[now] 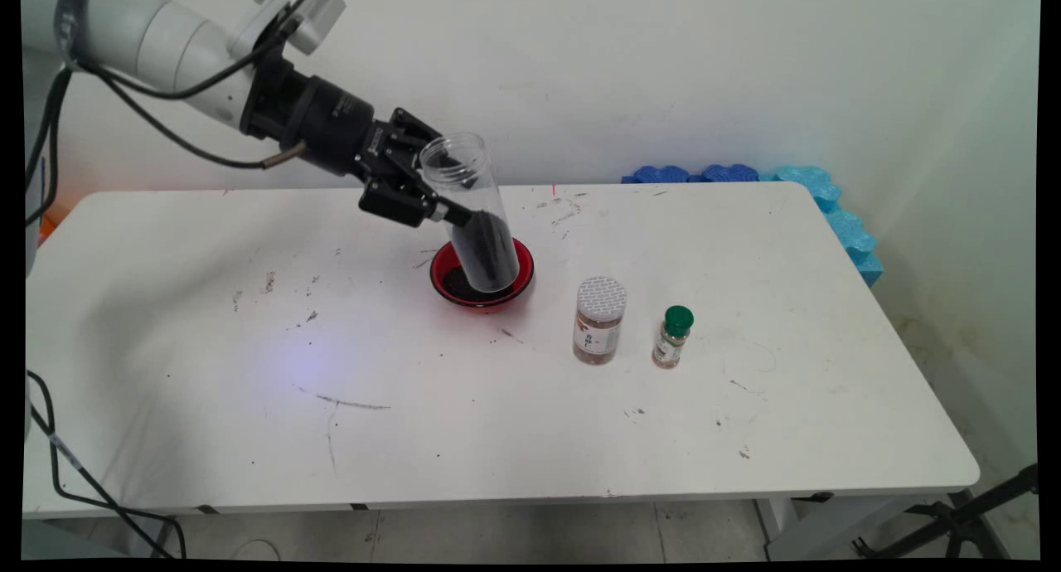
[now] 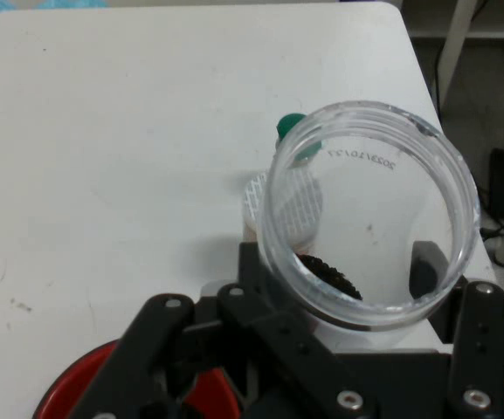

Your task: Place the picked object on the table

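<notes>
White, scuffed surface (image 1: 207,439) against a pale wall, blue foam (image 1: 829,199) at its far corner. End effector (image 1: 439,199) grips a tilted clear jar (image 1: 472,215) over a red bowl (image 1: 520,288); two spice jars (image 1: 597,319) stand nearby.

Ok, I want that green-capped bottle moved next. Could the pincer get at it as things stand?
Probably not yet: the pincer is shut on the clear jar, tilted over the red bowl. The green-capped bottle itself stands free, apart from the white-lidded jar.
</notes>
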Motion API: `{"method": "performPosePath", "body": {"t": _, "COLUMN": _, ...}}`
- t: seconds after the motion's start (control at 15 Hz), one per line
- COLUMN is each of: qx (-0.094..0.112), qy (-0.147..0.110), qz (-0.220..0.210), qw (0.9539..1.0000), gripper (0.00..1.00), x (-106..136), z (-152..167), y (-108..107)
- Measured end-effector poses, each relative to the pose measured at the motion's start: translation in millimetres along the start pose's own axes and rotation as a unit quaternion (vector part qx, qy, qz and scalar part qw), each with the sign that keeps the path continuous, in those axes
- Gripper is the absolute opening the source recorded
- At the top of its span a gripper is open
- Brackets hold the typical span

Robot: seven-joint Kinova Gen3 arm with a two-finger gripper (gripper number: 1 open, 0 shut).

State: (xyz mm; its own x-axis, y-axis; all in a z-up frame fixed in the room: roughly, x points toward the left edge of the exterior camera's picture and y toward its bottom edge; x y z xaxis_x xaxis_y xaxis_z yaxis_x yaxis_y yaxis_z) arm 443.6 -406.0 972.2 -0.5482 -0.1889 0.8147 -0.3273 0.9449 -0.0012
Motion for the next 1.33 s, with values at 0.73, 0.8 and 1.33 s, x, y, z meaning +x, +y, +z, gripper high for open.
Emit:
{"method": "performPosePath", "body": {"t": 0.73, "qx": 0.0, "qy": -0.026, "qz": 0.003, "qw": 0.9996, "gripper": 0.0, "x": -48, "z": 16, "y": 40}}
{"method": "performPosePath", "body": {"t": 0.8, "qx": -0.001, "qy": -0.029, "qz": 0.002, "qw": 0.9996, "gripper": 0.0, "x": -53, "z": 19, "y": 43}}
{"method": "performPosePath", "body": {"t": 1.33, "qx": -0.003, "qy": -0.048, "qz": 0.012, "qw": 0.9988, "gripper": 0.0, "x": -86, "z": 38, "y": 60}}
